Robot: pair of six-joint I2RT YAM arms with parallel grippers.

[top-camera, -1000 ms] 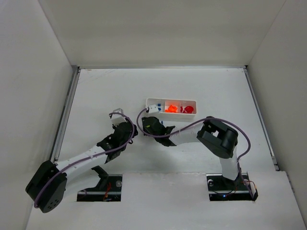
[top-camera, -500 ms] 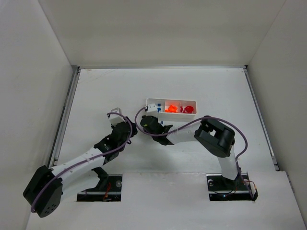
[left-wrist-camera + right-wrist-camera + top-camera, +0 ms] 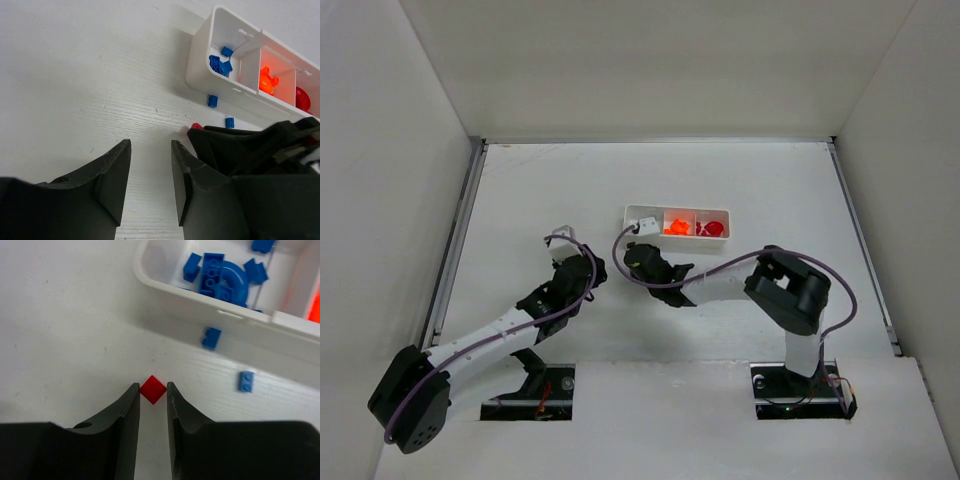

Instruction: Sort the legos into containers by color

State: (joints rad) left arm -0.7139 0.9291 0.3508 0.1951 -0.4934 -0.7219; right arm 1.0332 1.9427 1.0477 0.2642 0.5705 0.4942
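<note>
right wrist view: clenched on a small red lego (image 3: 153, 389) at low centre of the frame, right gripper (image 3: 152, 387) pinching it corner to corner, dark fingers (image 3: 129, 415) touching it on either side, brick just off the white table (image 3: 60, 315). above it, across the upper right of the frame, the near wall of the white tray (image 3: 200, 304), with a heap of blue legos (image 3: 220, 275) in the end compartment, one curved, the rest small blocks. outside the tray, on the table, a loose blue brick (image 3: 211, 338) just beside the wall and a second blue brick (image 3: 245, 381) lower and further right, both apart from the red lego. seen from the left wrist: left gripper (image 3: 148, 150) released, fingers parted over bare table at the bottom of the frame, nothing between them; tray at upper right, blue in the nearest compartment, orange legos (image 3: 267, 80) in the next, a red piece (image 3: 301, 98) in the last, partly cut off by the frame edge; dark body of the right gripper at lower right, red lego at its tip. from the top external camera: tray just above centre, right gripper close below its left end, left gripper further left and apart from the tray.
</note>
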